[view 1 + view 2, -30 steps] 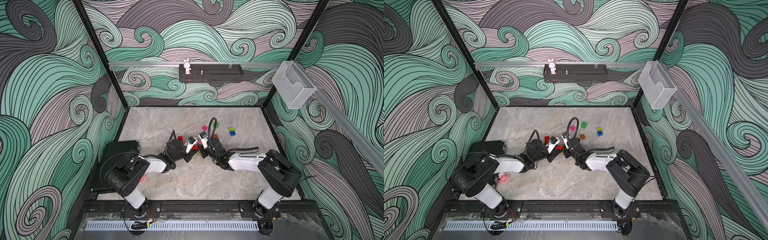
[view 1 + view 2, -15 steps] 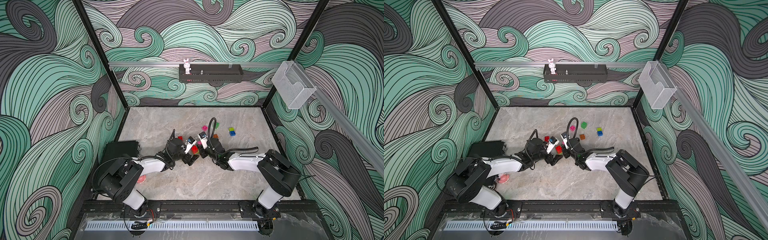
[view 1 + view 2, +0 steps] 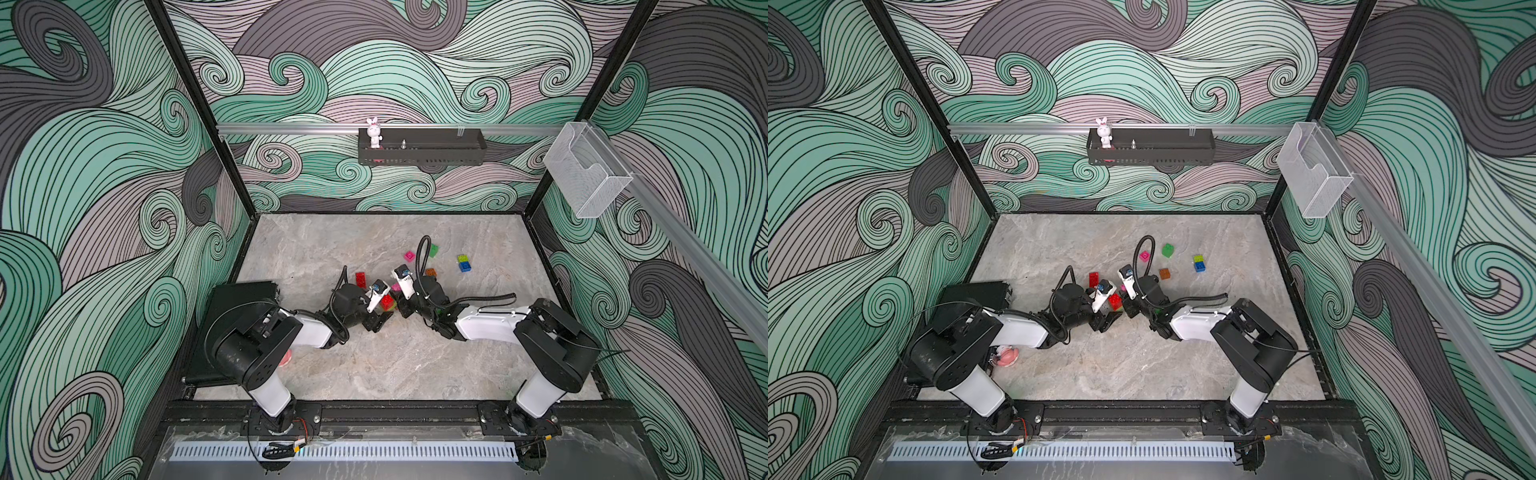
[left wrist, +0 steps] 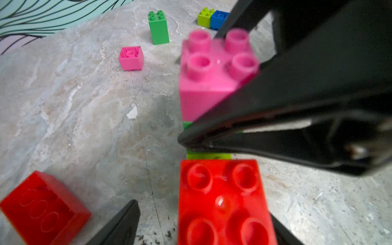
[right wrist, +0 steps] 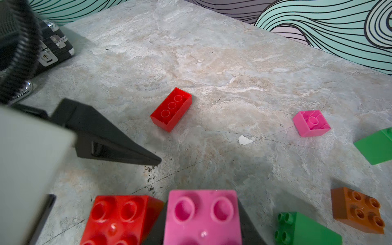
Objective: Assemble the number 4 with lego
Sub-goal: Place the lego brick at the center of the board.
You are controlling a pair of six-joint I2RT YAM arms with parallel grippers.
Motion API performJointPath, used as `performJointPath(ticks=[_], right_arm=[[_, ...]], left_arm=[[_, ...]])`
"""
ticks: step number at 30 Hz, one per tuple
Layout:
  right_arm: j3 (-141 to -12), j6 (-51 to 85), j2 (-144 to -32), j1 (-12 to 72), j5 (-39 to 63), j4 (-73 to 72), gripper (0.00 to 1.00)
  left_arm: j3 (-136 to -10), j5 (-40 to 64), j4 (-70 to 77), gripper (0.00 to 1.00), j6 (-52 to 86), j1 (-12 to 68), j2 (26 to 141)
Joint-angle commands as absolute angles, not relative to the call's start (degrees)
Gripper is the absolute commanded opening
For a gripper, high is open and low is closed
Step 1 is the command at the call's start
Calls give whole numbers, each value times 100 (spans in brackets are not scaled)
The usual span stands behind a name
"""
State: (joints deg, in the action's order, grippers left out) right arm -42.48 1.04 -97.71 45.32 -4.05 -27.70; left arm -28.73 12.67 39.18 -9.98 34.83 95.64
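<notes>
Left wrist view: left gripper (image 4: 203, 214) jaws apart, straddling the red brick (image 4: 222, 201). There is a clear gap at one finger; the other finger is cut off by the frame, so contact is unclear. Right gripper (image 5: 202, 212) is clamped on the pink brick (image 4: 212, 70), with one finger running between pink and red. A lime strip (image 4: 209, 156) and a green sliver show under that finger, the rest hidden. Can't tell if red and pink are joined. Both near bricks are blurred.

In both top views that cluster sits near the table (image 3: 374, 374) centre, mostly covered by the two wrists. From it:
- loose red brick (image 3: 360, 279) at 10 o'clock
- small pink brick (image 3: 409, 255) at 1 o'clock
- green brick (image 3: 433, 249) at 1 o'clock, just beside the right arm's cable (image 3: 420, 253)
- orange brick (image 3: 431, 272) at 2 o'clock
- lime-and-blue pair (image 3: 464, 263) at 2 o'clock, further out

Right wrist view: dark green brick (image 5: 305, 229) cut off by the frame edge.

Pink lump (image 3: 1008, 356) at 8 o'clock, half under the left arm; can't identify it.
</notes>
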Motion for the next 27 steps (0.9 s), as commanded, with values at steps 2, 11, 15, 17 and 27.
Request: performJointPath(ticks=[2, 11, 15, 17, 27], right_arm=[[-3811, 169, -10368, 4702, 314, -615, 5], [-3866, 149, -10417, 4702, 343, -563, 6], [-3876, 145, -10439, 4702, 356, -551, 6], [-3883, 141, -10435, 4706, 358, -550, 6], [-3878, 163, -10433, 4702, 336, -548, 8]], left_arm=[[-2844, 1387, 4744, 75, -1001, 3454, 9765], [-2663, 1601, 5393, 69, -715, 3415, 9808], [-2716, 1705, 5344, 61, -686, 3410, 9811], [-2715, 1723, 5334, 58, -692, 3410, 9832], [-2744, 1754, 5089, 36, -963, 3410, 9945]])
